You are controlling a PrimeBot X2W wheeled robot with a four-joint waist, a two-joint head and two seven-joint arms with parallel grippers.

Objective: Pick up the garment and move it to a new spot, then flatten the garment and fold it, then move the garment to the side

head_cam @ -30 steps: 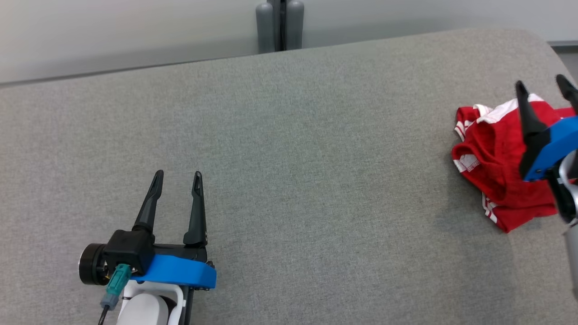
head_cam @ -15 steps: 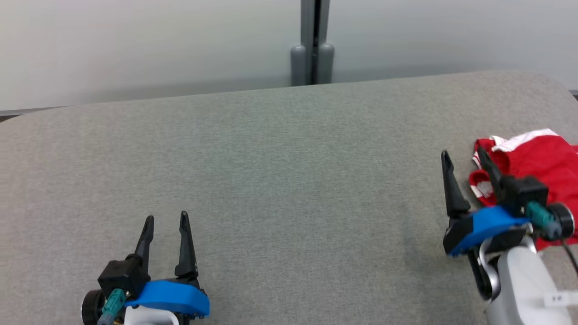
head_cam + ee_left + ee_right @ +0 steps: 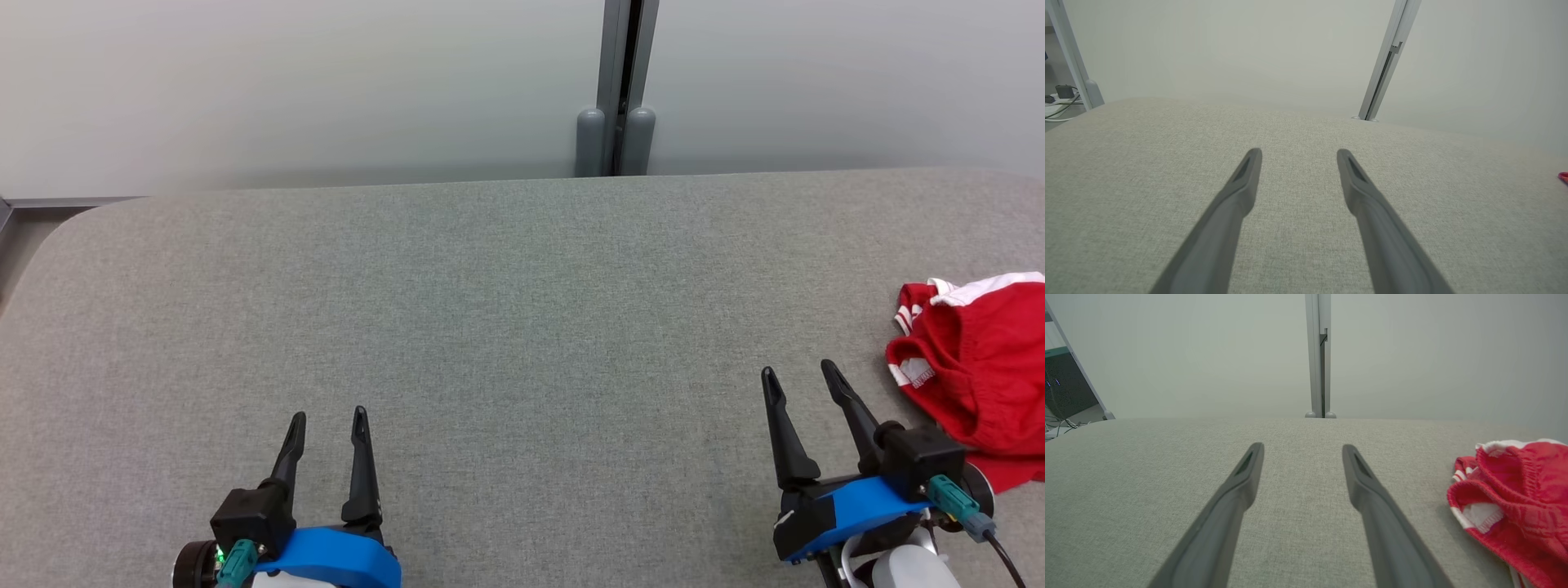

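Observation:
The garment (image 3: 980, 371) is a red piece with white trim and stripes, lying bunched at the right edge of the grey padded table (image 3: 506, 327). In the right wrist view the garment (image 3: 1519, 506) lies to the right of my fingers, apart from them. My right gripper (image 3: 798, 376) stands open just left of the garment, nothing between its fingers. Near the table's front left, my left gripper (image 3: 328, 416) is open and empty too. A red sliver of the garment (image 3: 1563, 177) shows at the far right of the left wrist view.
A pale wall with a grey vertical post (image 3: 616, 90) runs behind the table's far edge. The table's left corner is rounded (image 3: 57, 237). Cables lie on the floor (image 3: 1057, 110) beyond the table's left side.
The head camera has tilted up and swung. My right gripper has drawn back off the garment to its left and nearer the front edge. The left gripper has moved a little, still open.

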